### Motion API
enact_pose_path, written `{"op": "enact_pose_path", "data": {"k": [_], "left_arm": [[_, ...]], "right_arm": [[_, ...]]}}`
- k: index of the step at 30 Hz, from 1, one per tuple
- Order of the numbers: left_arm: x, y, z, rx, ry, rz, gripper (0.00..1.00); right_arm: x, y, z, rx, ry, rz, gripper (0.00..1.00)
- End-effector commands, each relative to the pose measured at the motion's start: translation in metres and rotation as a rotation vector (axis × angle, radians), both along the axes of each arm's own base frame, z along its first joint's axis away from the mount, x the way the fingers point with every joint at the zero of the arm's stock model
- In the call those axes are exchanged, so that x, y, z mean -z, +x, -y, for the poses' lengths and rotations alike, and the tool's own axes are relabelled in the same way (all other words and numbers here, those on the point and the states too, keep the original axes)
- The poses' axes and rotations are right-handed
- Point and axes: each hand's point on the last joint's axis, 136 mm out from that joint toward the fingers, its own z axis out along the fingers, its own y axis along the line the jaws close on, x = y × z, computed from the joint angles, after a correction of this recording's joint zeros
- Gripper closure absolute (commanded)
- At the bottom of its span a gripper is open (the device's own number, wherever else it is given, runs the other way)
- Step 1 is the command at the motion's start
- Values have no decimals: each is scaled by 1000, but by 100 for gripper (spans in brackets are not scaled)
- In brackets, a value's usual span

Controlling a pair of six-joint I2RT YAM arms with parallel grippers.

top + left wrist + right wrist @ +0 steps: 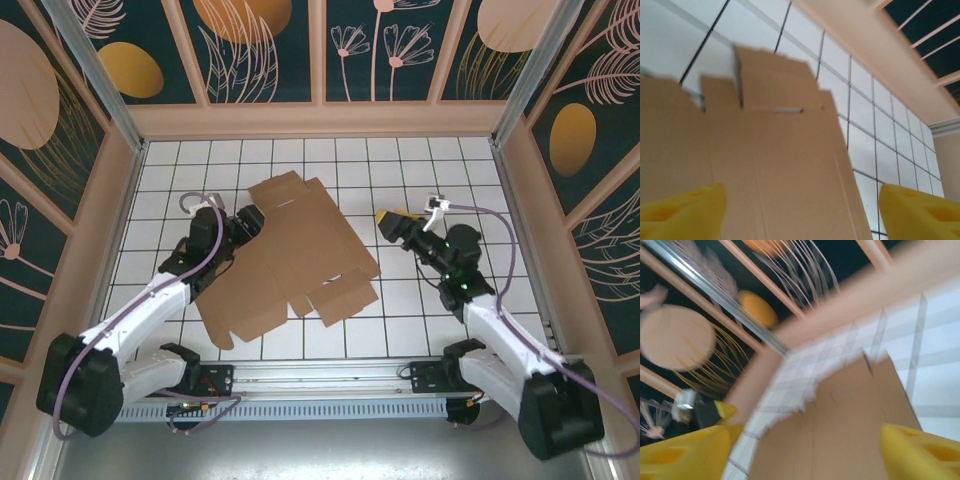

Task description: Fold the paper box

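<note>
As 1 paper box (285,255) lies flat, 2 end effectors (250,219) (390,220) — both parted

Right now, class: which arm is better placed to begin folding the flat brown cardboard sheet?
Probably left: the left gripper hovers over the brown cardboard sheet's left flaps, jaws apart. The right gripper hangs beside it, apart.
</note>
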Motion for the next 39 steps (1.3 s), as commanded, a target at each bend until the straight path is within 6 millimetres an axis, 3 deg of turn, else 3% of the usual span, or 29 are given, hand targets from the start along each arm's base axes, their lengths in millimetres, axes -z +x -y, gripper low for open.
{"op": "enact_pose_path", "data": {"k": [1,2,3,4,6,8,11,13,15,19,21,23,25,29,31,35,39], "left_arm": [[53,-22,19,121,-38,-166,69],[67,-26,20,131,-38,-198,85],[77,-28,21,136,-37,-223,97],[87,-31,21,137,-38,-244,100],[101,-34,21,129,-40,-266,100],[112,-35,18,107,-31,-283,100],[126,-36,18,105,-11,-315,100],[135,-37,19,118,2,-340,100],[143,-38,25,151,14,-363,100],[158,-36,50,263,47,-409,100],[164,-36,65,312,43,-428,100],[171,-38,86,372,39,-456,100],[165,-38,106,431,39,-443,100],[120,-28,118,444,52,-325,100],[101,-24,108,405,88,-283,100],[79,-24,77,286,165,-244,100],[76,-30,61,234,194,-233,100]], "right_arm": [[50,0,-32,-88,-125,-266,43],[69,-2,-43,-96,-255,-293,50],[78,-6,-57,-143,-329,-296,51],[87,-12,-73,-194,-388,-301,51],[108,-18,-88,-215,-494,-331,60],[136,-21,-92,-230,-565,-389,79],[167,-28,-96,-280,-585,-455,80],[183,-28,-97,-285,-599,-489,80],[197,-24,-91,-245,-624,-525,100],[220,-16,-64,-99,-674,-630,100],[227,-13,-40,-1,-695,-665,100],[228,-9,-14,96,-687,-692,100],[227,-3,13,193,-662,-717,100],[203,11,45,297,-613,-677,100],[185,17,45,285,-602,-630,100],[147,17,28,199,-563,-543,83],[137,4,24,161,-523,-563,72]]}}
